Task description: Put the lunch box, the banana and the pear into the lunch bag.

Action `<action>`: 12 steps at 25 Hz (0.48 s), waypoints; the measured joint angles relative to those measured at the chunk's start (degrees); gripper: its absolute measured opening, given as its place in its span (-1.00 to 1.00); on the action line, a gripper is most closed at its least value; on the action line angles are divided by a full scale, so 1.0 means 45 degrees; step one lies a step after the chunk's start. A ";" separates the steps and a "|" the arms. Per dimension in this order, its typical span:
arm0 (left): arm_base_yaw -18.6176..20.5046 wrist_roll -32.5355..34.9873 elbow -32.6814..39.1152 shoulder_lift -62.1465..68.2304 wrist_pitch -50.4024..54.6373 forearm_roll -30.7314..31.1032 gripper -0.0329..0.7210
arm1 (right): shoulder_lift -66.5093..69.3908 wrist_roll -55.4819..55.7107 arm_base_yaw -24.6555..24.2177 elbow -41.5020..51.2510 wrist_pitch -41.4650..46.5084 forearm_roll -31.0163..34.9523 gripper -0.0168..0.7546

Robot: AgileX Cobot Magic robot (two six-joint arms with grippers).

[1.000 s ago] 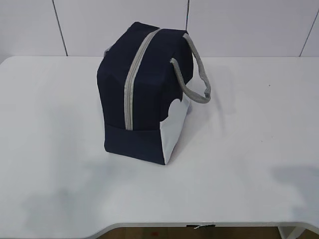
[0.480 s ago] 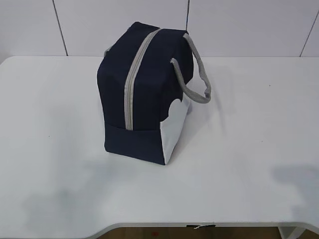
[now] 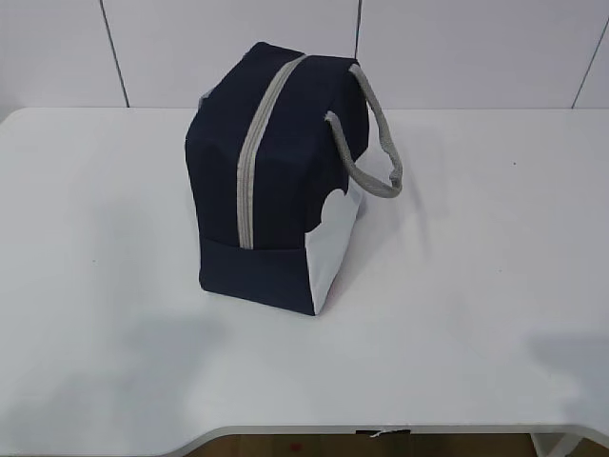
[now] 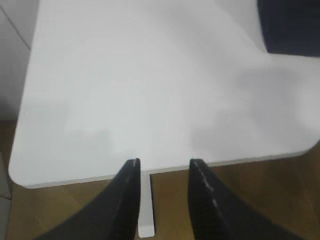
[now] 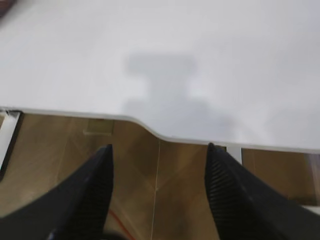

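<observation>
Nearest to us, we count two tools, one per wrist view, both hanging past the near edge of the white surface (image 3: 457, 314) over a wooden floor (image 5: 165, 175). The left tool (image 4: 164, 165) has its two dark fingers a moderate gap apart with nothing between them. The right tool (image 5: 159, 150) is spread wider and likewise holds nothing.

Farther in, left of centre, we see one lunch bag (image 3: 276, 181) standing on the surface, navy with a closed grey zipper (image 3: 249, 171) running up its near face. We count one grey strap handle (image 3: 379, 143) on its right side; a second may sit behind, but we cannot tell. A white patch (image 3: 333, 243) covers its lower right side.
</observation>
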 joint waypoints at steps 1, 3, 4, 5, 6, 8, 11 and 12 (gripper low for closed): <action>0.0358 0.0000 0.0000 -0.0283 0.0000 0.0000 -0.26 | -0.0311 0.0000 0.0000 0.0000 0.0000 0.0000 0.25; 0.0936 0.0000 0.0000 -0.0783 0.0000 0.0000 -0.26 | -0.1109 0.0000 0.0000 0.0000 0.0000 0.0000 0.25; 0.1121 0.0000 0.0000 -0.1038 0.0023 0.0000 -0.26 | -0.1439 0.0000 0.0000 0.0000 0.0000 0.0000 0.25; 0.1298 0.0000 0.0000 -0.1151 0.0050 0.0000 -0.26 | -0.1738 0.0000 0.0000 0.0000 0.0000 0.0000 0.25; 0.1427 0.0000 0.0000 -0.1151 0.0050 0.0000 -0.26 | -0.1890 0.0000 0.0000 0.0000 0.0023 0.0000 0.25; 0.1556 0.0000 0.0024 -0.1151 0.0096 0.0000 -0.26 | -0.1938 0.0000 0.0000 0.0000 0.0023 0.0000 0.25; 0.1587 0.0000 0.0024 -0.1151 0.0096 0.0000 -0.26 | -0.1938 0.0000 0.0000 0.0000 0.0023 0.0000 0.25; 0.1587 0.0000 0.0024 -0.1151 0.0096 0.0000 -0.26 | -0.1938 0.0000 0.0000 0.0000 0.0046 0.0000 0.25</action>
